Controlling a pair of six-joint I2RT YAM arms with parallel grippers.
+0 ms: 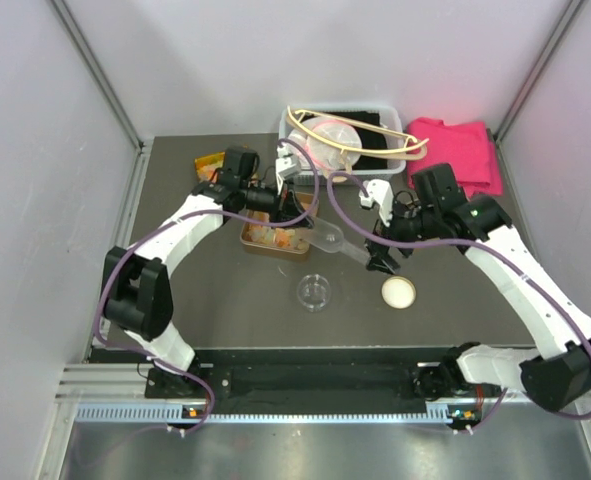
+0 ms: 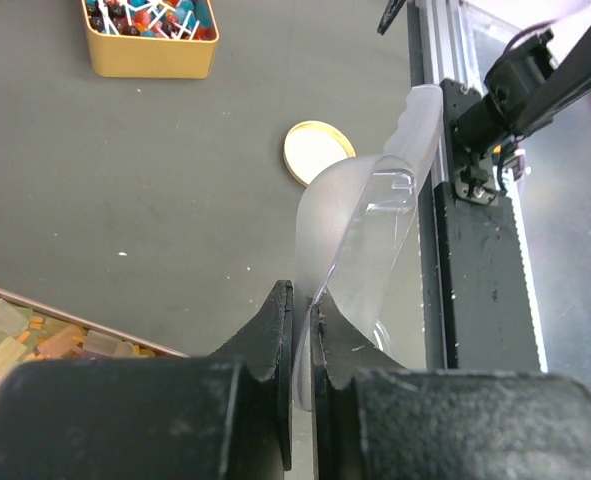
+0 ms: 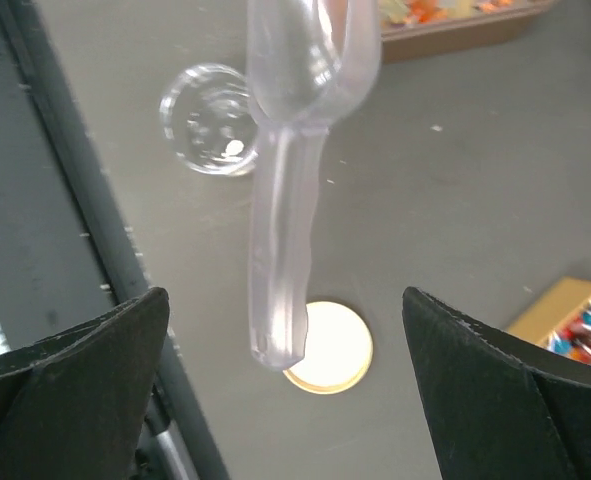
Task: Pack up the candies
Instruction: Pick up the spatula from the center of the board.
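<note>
— Closest to us, the left jaws are clenched on the thin wall of the clear scoop (image 2: 360, 240), pinching its bowl and nothing else.
— The right jaws stand wide, one on each side of the scoop's handle, touching nothing that we can see.
— So one narrow pinch carries it. We judge the scoop could pivot or slide out if we swing it fast.
— Where are the candies (image 2: 15, 335)?
— In the gold tin (image 2: 95, 328), just below the left jaws. We see none in the small clear jar (image 3: 207, 118).
— The handle's tip hangs over the gold lid (image 3: 340, 350) beside that jar, so a slipping scoop could knock either one.
— We'd also watch the right jaws, since a sideways move would catch the handle.
— For room, we have bare desk (image 1: 225, 310) between tin and jar. The rail (image 1: 305, 385) bounds the near edge close to the jar, and the tin of wrapped sweets (image 2: 153, 55) sits well apart.
</note>
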